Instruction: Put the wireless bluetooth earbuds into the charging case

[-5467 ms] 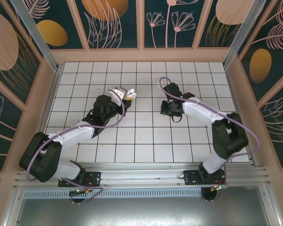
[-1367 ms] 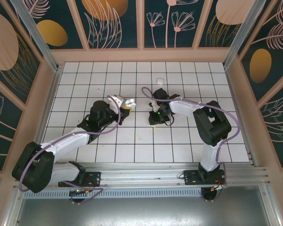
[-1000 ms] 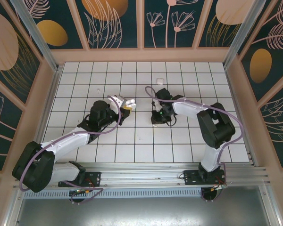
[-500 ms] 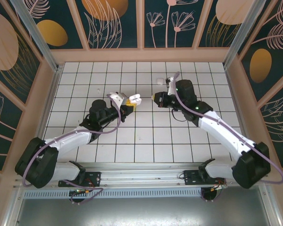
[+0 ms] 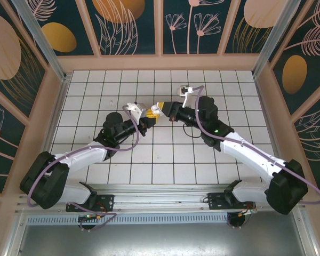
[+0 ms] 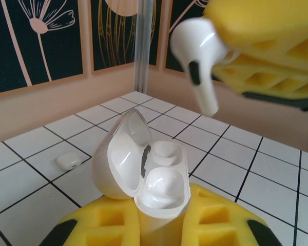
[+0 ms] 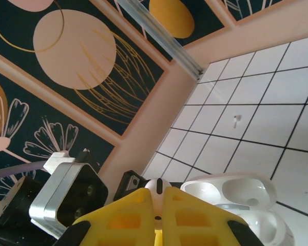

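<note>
Over the tiled table (image 5: 165,157), outstretched left end effector (image 5: 145,113) clamps charging case (image 6: 156,182); facing right end effector (image 5: 164,108) pinches earbud (image 6: 197,61).

A robot lab's enclosed test cell, seen from above. White gridded bench (image 5: 165,160) fenced on three sides by wood-framed wall panels (image 5: 128,24) printed with dark floral patterns, bare metal posts (image 5: 39,40) at the far corners. Two robot arms (image 5: 80,157) (image 5: 250,152), purple cables (image 5: 308,181) trailing along them, bolted to an aluminium rail (image 5: 165,196) at the near edge.
</note>
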{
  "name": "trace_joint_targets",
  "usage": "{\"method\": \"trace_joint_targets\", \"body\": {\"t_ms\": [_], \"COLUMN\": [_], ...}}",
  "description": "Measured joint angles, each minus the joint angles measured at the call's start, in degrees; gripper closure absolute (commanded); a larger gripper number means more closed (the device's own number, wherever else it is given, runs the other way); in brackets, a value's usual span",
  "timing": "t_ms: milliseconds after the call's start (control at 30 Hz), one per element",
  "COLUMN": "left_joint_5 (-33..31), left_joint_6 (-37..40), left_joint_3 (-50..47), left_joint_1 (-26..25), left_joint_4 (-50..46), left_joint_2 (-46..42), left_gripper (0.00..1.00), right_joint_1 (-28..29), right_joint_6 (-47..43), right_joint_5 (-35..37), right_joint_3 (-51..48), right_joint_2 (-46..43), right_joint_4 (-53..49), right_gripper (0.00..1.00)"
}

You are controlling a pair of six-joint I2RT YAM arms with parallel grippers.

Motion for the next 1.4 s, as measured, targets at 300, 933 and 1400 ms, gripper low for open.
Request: {"method": "trace_joint_targets", "body": {"t_ms": [300,933,1400], "left_joint_5": [1.2,0.4,-0.2], "left_joint_6": [-0.2,-0.6,-1.6], "left_joint_3": [0.0,-0.1,-1.4], "left_joint_1": [0.0,0.0,-0.2], "left_joint_4": [0.2,0.3,1.5], "left_joint_2": [0.0,-1.3,-1.9], "left_gripper": [1.00,1.00,1.00], "right_joint_1": [0.3,2.5,4.2], "right_joint_6": [2.4,6.4,10.9], "right_joint_5": [-1.7,0.8,5.9], "right_joint_3": [-0.8,-3.8,-8.2], "right_joint_2": [3.1,3.2,3.0], "right_joint_4": [3.9,8.4,15.2], "right_gripper": [0.93,0.93,0.89]}}
